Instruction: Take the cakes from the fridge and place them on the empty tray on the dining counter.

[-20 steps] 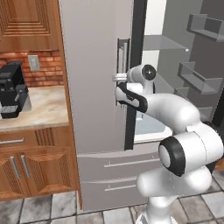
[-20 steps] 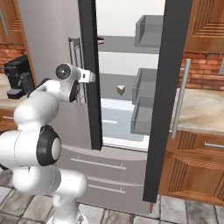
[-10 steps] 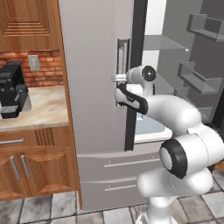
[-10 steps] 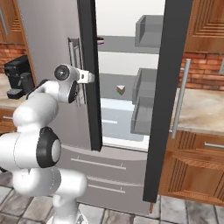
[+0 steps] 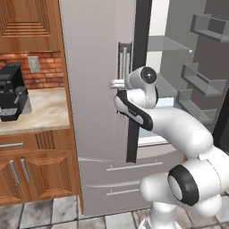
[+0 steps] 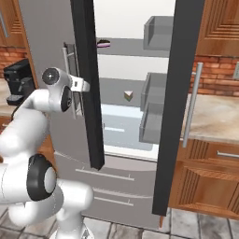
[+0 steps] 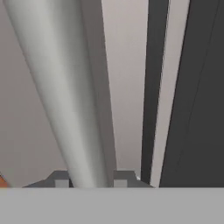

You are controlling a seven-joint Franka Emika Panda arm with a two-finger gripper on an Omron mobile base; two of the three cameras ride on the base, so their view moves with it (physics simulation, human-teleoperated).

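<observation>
Fridge (image 5: 96, 107), tall brushed silver-grey slab filling the frame centre; its right door stands open, exposing pale shelves and boxy grey door bins. Left door slightly ajar, edged by a dark vertical strip. Handle (image 7: 65, 96), a smooth matte cylindrical bar, runs between the gripper (image 7: 89, 178) fingertips, which sit against both its sides, closed around it. Rainbow cake (image 6: 128, 95), a small wedge, rests on the middle shelf at frame centre; a dark flat item lies on the upper shelf, too small to identify. Coffee machine (image 5: 11, 91), black and blocky, stands on the marbled bench at left.
</observation>
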